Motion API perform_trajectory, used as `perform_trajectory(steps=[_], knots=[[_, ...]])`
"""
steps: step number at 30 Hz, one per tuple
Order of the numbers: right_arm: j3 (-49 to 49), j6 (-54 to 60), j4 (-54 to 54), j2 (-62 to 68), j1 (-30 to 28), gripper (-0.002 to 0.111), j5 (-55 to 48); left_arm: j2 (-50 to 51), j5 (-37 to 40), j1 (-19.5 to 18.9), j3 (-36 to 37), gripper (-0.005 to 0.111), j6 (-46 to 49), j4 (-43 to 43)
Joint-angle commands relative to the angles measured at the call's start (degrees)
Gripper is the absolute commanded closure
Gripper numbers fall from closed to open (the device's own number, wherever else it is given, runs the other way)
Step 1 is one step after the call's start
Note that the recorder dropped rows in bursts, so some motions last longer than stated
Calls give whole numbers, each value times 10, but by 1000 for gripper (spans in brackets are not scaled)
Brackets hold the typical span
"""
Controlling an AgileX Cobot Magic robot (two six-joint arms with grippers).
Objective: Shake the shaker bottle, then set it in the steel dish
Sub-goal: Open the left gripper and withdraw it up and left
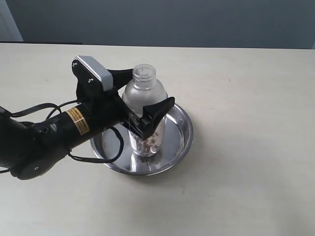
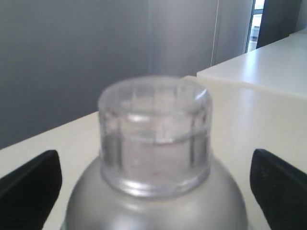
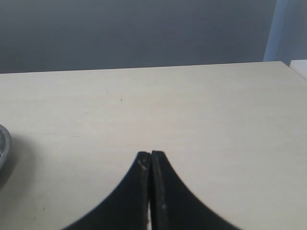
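Shaker bottle (image 1: 140, 96) upright in steel dish (image 1: 185, 141), left gripper (image 1: 150, 89) spread wide around its shoulder, right gripper (image 3: 151, 158) pressed together

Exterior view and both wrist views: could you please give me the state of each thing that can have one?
Steel dish: flat on the table, right way up.
Shaker bottle: upright in the dish, cap on.
Left gripper: jaws open, one on each side of the bottle.
Right gripper: jaws shut, empty.
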State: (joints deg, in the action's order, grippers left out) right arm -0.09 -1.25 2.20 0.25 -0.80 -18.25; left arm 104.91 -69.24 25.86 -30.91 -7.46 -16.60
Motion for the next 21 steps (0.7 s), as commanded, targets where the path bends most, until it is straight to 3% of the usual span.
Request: perform_trajectory(steps=[1,8,11,12,14,21], knots=[[1,1,-1,-2,2,109,7,-42,-4,-1,1,2,-5,-9],[1,1,-1,-2,2,109,7,-172,110,-1,1,7,5,-4],[1,1,-1,-2,2,109,7,-291,271,-1,1,50,25,14],[1,1,-1,-2,2,109,7,-339,337,-1,1,76,24,35],[1,1,-1,-2,2,109,7,-416,426,-1,1,106,25,54],[1,1,-1,-2,2,109,7,-599,631,-25,1,106,67,85]])
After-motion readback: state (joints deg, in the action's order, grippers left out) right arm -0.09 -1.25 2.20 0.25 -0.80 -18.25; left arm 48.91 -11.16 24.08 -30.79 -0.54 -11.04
